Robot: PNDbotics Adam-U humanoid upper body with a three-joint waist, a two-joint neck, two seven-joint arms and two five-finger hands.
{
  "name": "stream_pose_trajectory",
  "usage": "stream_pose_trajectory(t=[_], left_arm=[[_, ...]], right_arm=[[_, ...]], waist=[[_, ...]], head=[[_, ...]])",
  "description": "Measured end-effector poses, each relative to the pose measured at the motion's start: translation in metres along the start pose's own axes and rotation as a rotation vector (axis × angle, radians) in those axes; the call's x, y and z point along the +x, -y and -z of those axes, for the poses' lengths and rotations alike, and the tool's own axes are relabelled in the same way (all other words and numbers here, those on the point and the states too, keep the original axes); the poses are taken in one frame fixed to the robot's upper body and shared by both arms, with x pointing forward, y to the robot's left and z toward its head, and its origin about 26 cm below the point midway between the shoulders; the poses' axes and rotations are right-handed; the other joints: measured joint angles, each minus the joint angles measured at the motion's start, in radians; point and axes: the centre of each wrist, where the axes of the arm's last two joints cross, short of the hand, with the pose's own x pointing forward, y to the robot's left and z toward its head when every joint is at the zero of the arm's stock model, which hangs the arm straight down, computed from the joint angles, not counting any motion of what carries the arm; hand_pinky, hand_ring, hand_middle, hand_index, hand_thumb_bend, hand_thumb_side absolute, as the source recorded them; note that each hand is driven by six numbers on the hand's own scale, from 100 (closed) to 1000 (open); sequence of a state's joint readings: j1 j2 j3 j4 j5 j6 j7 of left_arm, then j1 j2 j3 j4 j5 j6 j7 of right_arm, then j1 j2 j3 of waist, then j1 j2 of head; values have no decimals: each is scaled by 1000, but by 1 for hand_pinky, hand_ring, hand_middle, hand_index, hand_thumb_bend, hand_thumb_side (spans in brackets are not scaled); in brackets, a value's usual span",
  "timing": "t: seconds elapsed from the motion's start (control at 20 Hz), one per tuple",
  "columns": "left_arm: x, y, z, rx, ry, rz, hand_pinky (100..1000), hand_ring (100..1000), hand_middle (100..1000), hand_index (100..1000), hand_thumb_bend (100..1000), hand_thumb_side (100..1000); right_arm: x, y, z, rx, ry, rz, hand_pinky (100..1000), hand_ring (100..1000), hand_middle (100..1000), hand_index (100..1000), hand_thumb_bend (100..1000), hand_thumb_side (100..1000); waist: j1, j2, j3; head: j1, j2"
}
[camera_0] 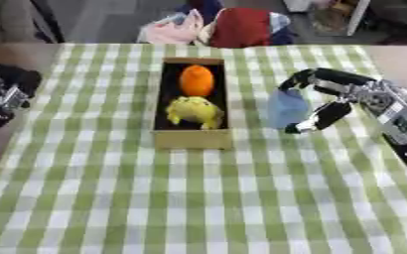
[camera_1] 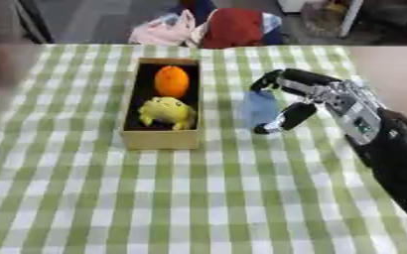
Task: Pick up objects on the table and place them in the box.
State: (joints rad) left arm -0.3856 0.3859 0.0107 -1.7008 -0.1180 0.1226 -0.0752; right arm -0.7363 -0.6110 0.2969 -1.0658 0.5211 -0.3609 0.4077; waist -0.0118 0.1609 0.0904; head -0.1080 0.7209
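Worktop (camera_0: 198, 198) under a green-and-white check cloth, filling most of the view. Beyond its 12 o'clock edge there's a pile of pink and red fabric (camera_0: 229, 27), not part of the job.

Cardboard box (camera_0: 189, 138), long and narrow, sits just above centre, long axis running 12 to 6. Two items already in it: an orange (camera_0: 196, 80) at the 12 o'clock end, and a yellow soft toy (camera_0: 193, 110), frog-like shape, at the 6 o'clock end, touching or nearly touching the orange.

Right robot hand (camera_1: 304, 101) comes in from 3 o'clock, fingers and thumb open around a pale blue object (camera_1: 259, 110), soft-looking, maybe a pouch or cloth piece; can't tell more. The object is just beside the box at its 3 o'clock side, outside it. Can't tell if it's lifted clear of the cloth or resting on it.

Left robot hand (camera_0: 12, 96) at 9 o'clock, at the worktop's edge, idle. Can't tell whether its fingers are spread or curled.

Step, my read: grasp on the blue item not yet made, transfer to box pending.

Next move calls for: close the fingers on the blue item, lift enough to clear the box wall, shift toward 9 o'clock over the opening, release. Box is mostly full, so free space is tight; likely has to land on top of the toy or wedge in beside it.
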Motion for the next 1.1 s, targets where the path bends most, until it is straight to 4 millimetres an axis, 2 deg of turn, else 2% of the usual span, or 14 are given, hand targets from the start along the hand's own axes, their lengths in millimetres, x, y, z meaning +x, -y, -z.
stream_pose_trajectory(t=[0.2, 0.35, 0.4, 0.45, 0.55, 0.95, 1.1], left_arm=[[-1, 0, -1, -1, -3, -1, 520, 545, 505, 635, 640, 669], [-1, 2, -1, -1, -5, -7, 522, 544, 505, 635, 640, 670], [-1, 2, -1, -1, -5, -8, 524, 544, 505, 635, 640, 670], [-1, 2, -1, 0, -6, -8, 528, 544, 504, 635, 640, 669], [-1, 2, -1, 1, -7, -8, 530, 544, 504, 635, 639, 670], [-2, 2, -1, -1, -8, -9, 539, 550, 510, 641, 588, 686], [-2, 2, -1, -3, -6, -10, 539, 550, 510, 642, 584, 687]], right_arm=[[-2, -1, 1, -28, -14, -14, 823, 847, 714, 827, 542, 357], [-2, 0, 1, -67, -21, -31, 764, 770, 599, 768, 465, 208], [-2, 0, 0, -84, -24, -36, 761, 765, 594, 765, 461, 198], [-2, 0, 0, -102, -26, -39, 732, 726, 546, 742, 438, 141], [-3, 0, 0, -135, -33, -43, 699, 686, 491, 711, 413, 100], [-5, -2, -1, -274, -45, -47, 610, 566, 330, 610, 368, 100], [-7, -2, -1, -313, -48, -45, 603, 558, 321, 605, 366, 100]], waist=[[0, 0, 2], [-1, 0, 3], [-1, 0, 3], [-1, 0, 3], [-2, 1, 3], [0, 1, 6], [0, 1, 7]], head=[[0, 0], [0, 0], [0, 0], [0, 0], [0, 0], [0, 0], [0, 0]])
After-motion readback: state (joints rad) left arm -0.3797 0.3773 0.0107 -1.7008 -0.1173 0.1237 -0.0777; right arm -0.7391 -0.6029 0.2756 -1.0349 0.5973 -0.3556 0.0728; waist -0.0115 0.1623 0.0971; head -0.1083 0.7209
